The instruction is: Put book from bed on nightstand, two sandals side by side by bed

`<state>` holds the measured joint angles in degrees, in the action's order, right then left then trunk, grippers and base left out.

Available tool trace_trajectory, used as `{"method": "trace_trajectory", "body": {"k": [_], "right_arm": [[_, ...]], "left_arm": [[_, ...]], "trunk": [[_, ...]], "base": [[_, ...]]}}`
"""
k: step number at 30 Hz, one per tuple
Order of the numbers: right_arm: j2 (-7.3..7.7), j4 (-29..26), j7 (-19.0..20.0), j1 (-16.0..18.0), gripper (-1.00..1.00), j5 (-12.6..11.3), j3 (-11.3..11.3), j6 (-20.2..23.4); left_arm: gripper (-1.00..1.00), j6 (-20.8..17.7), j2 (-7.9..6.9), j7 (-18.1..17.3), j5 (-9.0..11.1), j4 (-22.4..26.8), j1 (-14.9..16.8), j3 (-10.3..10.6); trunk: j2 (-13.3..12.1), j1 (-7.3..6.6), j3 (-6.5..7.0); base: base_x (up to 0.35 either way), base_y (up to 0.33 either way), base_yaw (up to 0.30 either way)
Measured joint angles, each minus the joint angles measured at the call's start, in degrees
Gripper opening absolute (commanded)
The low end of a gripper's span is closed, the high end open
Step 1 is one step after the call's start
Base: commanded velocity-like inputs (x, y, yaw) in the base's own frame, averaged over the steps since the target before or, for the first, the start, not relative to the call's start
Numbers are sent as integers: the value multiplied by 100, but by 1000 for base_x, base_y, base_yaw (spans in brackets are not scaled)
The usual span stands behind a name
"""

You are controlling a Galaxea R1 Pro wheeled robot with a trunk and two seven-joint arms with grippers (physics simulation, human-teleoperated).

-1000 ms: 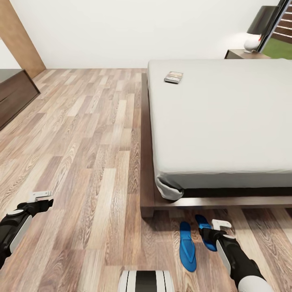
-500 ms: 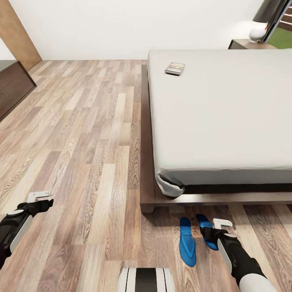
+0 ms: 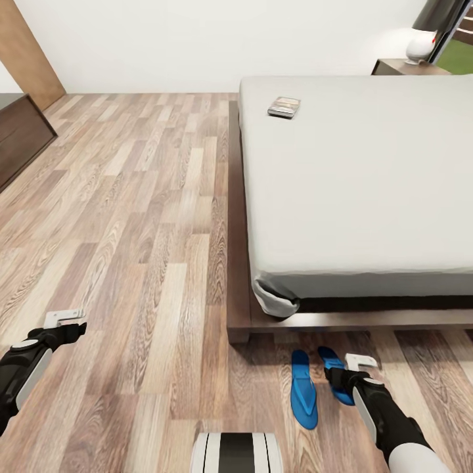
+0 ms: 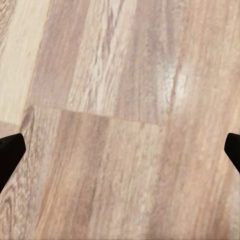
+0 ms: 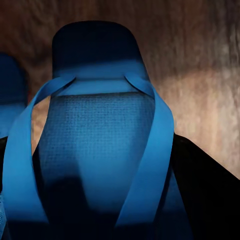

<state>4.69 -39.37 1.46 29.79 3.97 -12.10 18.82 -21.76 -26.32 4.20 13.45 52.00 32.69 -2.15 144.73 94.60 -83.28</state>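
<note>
- Down at the foot of the low dark-wood platform bed (image 3: 238, 217) with its off-white mattress, two bright blue flip-flop sandals lie close together on the wood-plank floor (image 3: 131, 217): the left sandal (image 3: 303, 389) lies in full view, and the right sandal (image 3: 332, 365) is partly under the right gripper (image 3: 358, 371).
- Whether that gripper's fingers are apart or closed cannot be told; its wrist view looks closely down on that sandal's straps (image 5: 97, 145).
- Apart stand the left gripper's (image 3: 64, 320) dark fingertips (image 4: 10, 152), above bare planks.
- Near the mattress's far end lies the small thin dark book (image 3: 284, 106).
</note>
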Motion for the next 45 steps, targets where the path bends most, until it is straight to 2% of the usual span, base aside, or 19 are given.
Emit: {"method": "trace_trajectory", "body": {"k": [4, 8, 24, 29, 36, 40, 45], "right_arm": [[-12, 54, 0, 0, -100, -1, 164, -5], [-13, 120, 0, 0, -100, 6, 207, -7], [0, 139, 0, 6, -100, 16, 219, -25], [7, 143, 0, 29, -100, 5, 220, -250], [0, 170, 0, 45, -100, 1, 221, -310], [1, 272, 2, 95, -100, 12, 219, -316], [6, 410, 16, 188, -100, 91, 199, -322]], "left_arm": [[100, 2, 1, 0, 0, 2, 0, 1], [100, 4, 1, 0, 0, 2, 0, 0], [100, 8, 6, 4, 0, 2, 0, 7], [100, 8, 7, 8, 0, 2, 0, 8], [100, 8, 7, 9, 0, 2, -1, 7], [100, 8, 4, 9, 1, 3, -2, 6], [100, 4, 2, 10, 2, 9, -6, 2]], "trunk": [[0, 0, 0], [0, 0, 0], [0, 0, 0], [0, 0, 0], [0, 0, 0], [6, 9, -88], [7, 6, -89]], "base": [[0, 0, 0], [0, 0, 0], [0, 0, 0], [0, 0, 0], [0, 0, 0], [0, 0, 0], [0, 0, 0]]}}
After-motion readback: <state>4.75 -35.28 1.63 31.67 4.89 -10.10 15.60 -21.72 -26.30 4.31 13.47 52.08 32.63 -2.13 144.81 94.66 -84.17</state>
